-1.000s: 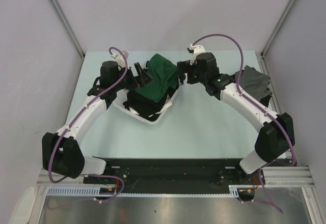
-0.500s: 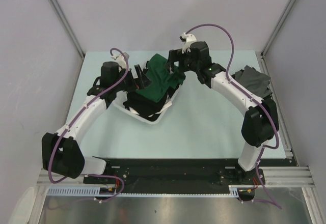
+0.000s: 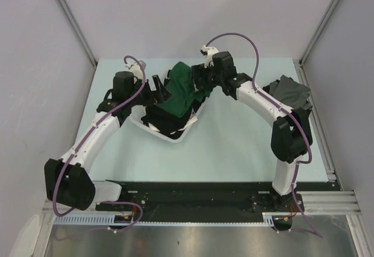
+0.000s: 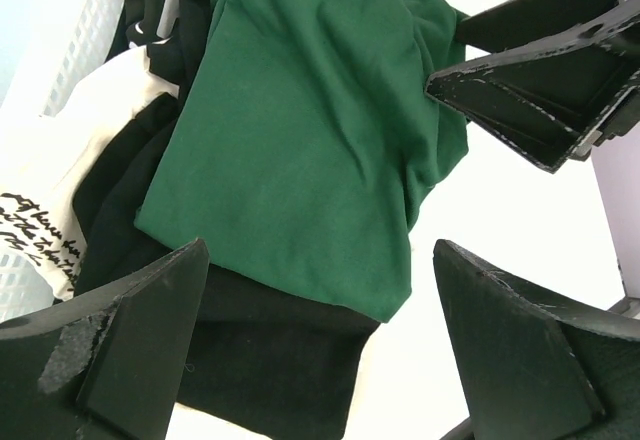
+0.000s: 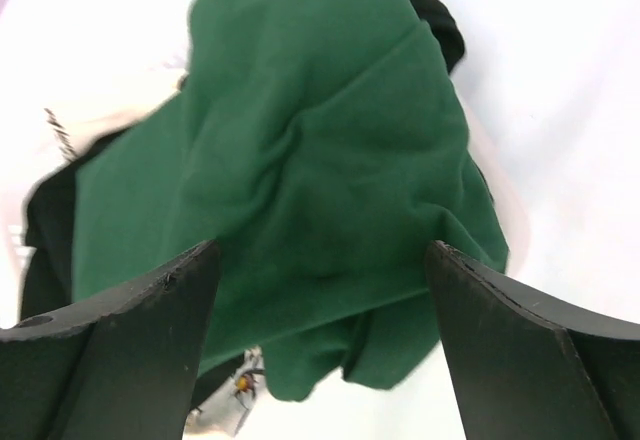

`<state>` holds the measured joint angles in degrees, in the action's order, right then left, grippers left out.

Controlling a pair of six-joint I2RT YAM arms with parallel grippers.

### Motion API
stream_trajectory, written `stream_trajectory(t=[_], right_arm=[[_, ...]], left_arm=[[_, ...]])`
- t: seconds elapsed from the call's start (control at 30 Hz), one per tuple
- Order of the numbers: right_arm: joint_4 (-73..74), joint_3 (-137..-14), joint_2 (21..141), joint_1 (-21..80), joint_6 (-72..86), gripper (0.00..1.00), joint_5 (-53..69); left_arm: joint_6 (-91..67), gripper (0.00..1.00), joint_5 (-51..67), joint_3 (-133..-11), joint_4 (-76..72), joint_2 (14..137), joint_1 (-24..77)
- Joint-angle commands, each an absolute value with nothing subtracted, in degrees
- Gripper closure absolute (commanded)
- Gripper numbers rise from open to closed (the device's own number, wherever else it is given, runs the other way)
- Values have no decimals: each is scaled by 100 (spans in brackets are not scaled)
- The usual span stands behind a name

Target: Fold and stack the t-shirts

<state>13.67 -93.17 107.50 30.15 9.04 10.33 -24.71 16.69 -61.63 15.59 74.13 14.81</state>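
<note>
A dark green t-shirt (image 3: 184, 87) lies crumpled on top of black t-shirts (image 3: 165, 117) in the white basket (image 3: 175, 136). A grey t-shirt (image 3: 290, 93) lies bunched at the table's right edge. My left gripper (image 3: 159, 89) hovers open at the pile's left side; in the left wrist view its jaws (image 4: 320, 250) stand wide over the green t-shirt (image 4: 300, 140) and a black t-shirt (image 4: 265, 360). My right gripper (image 3: 198, 79) is at the pile's right side. It (image 5: 322, 250) is open, its fingers either side of a hanging fold of the green t-shirt (image 5: 320, 160), not touching it.
The basket's slatted wall (image 4: 80, 40) and a white cloth with black lettering (image 4: 40, 220) show beside the pile. The right gripper's fingers (image 4: 540, 90) appear across the pile in the left wrist view. Grey walls enclose the pale green table (image 3: 234, 140).
My right arm has moved slightly left beside the green t-shirt over the basket. The left arm has hardly moved.
</note>
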Motion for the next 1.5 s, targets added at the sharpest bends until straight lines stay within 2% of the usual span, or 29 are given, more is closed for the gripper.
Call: stream_trajectory(t=[0.0, 0.27, 0.43, 0.77, 0.93, 1.17, 1.47], right_arm=[[1722, -9606, 10775, 3015, 580, 12, 747], [2521, -9545, 10530, 2936, 571, 7, 9], [2654, -9054, 10275, 2900, 633, 6, -167], [2514, -8807, 10178, 2751, 747, 8, 104], [2470, -8771, 10292, 2698, 756, 16, 377], [2733, -8771, 10038, 2532, 677, 14, 255], [2813, -8508, 9747, 2153, 791, 14, 694]], left_arm=[[-2329, 1, 1679, -6223, 1485, 7242, 1441], [-2417, 0, 1810, -6231, 1389, 7321, 1441], [-2461, 1, 1889, -6266, 1336, 7391, 1441], [-2505, 1, 1969, -6293, 1336, 7418, 1441], [-2558, 1, 1978, -6240, 1336, 7348, 1441], [-2628, 1, 1951, -6153, 1292, 7269, 1441], [-2900, 1, 2074, -6047, 1011, 7391, 1441]])
